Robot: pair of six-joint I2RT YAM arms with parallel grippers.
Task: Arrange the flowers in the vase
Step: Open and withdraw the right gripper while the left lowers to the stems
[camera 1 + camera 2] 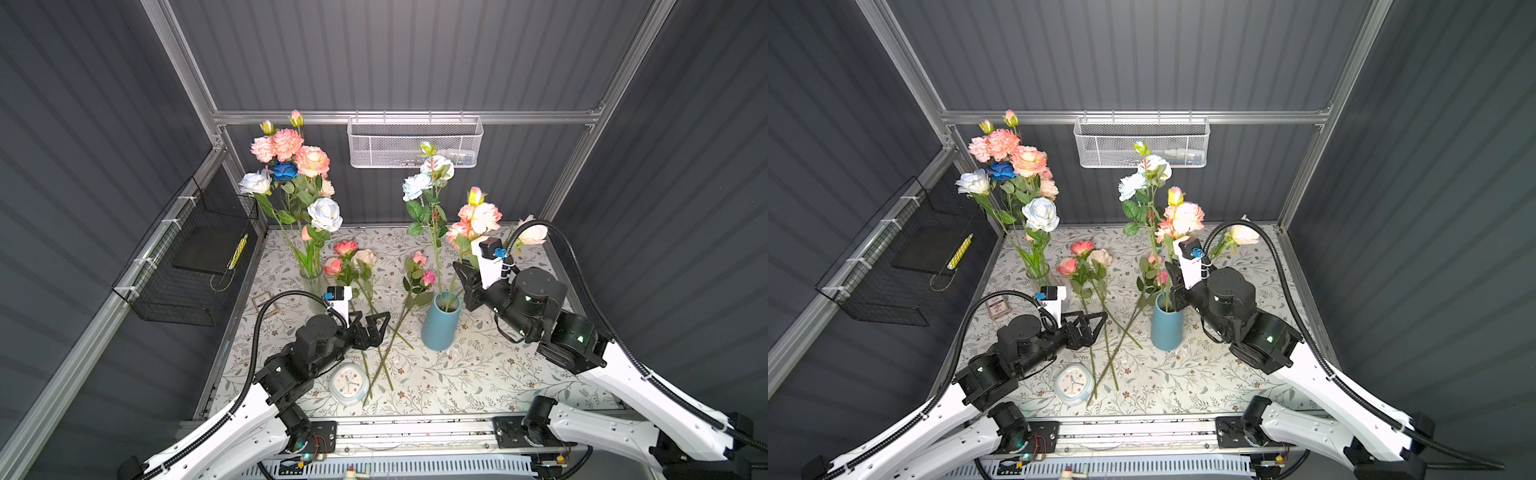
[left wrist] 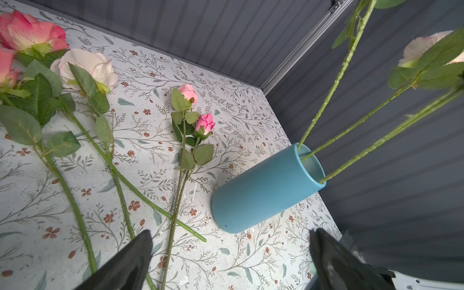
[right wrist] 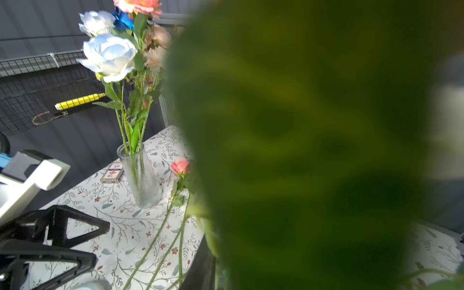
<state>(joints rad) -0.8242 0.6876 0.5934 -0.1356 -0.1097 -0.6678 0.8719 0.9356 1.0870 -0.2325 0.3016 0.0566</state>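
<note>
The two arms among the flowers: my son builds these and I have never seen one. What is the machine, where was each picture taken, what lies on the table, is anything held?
It is a robot with two arms, each ending in a two-fingered gripper. Two pictures come from a camera pair overhead, so they look alike. The other two come from cameras on the wrists; the right wrist's is mostly blocked by a blurred leaf. On the tablecloth stand a glass vase full of flowers and a blue vase with three stems. Loose flowers, a clock and a card pack lie nearby. The left gripper hangs open, empty, over the loose stems. The right gripper is at the stems above the blue vase; whether it grips one I cannot tell.
</note>
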